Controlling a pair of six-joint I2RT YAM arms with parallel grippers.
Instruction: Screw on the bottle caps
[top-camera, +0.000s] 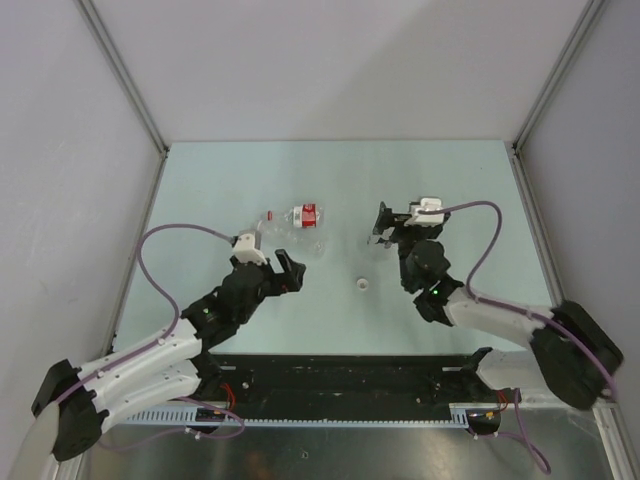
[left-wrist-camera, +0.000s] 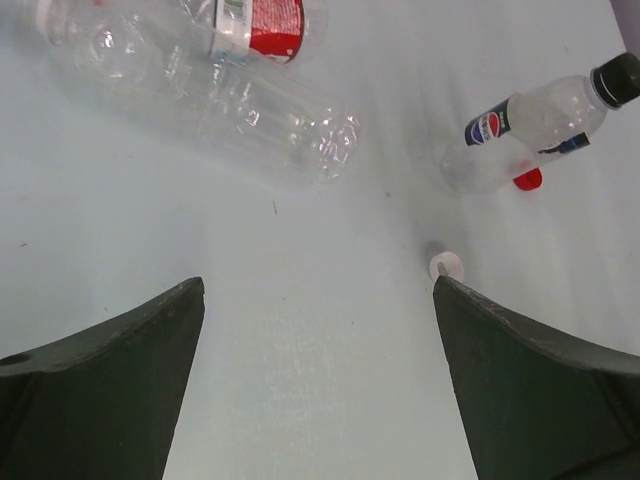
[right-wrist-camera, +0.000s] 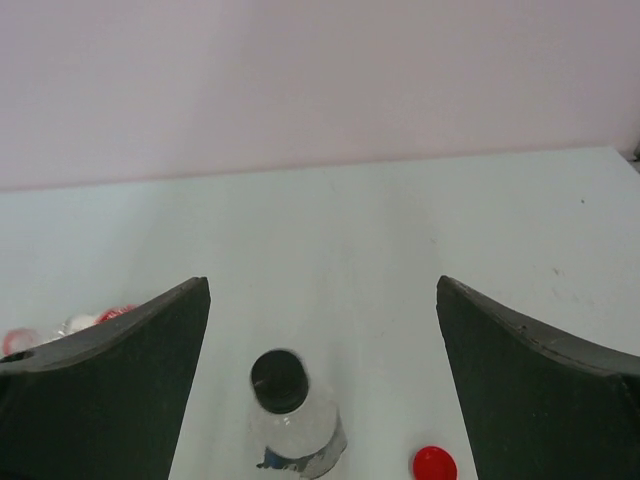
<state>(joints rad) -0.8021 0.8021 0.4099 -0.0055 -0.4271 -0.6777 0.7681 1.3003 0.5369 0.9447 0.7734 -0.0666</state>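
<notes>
Left end effector (left-wrist-camera: 318, 285) and right end effector (right-wrist-camera: 322, 285) both wide, empty; black-capped bottle (right-wrist-camera: 297, 425) at right's six o'clock, red cap (right-wrist-camera: 434, 464) beside it

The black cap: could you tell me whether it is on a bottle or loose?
On: the black cap sits on the neck of the blue-labelled bottle; how tightly, cannot tell.
</notes>
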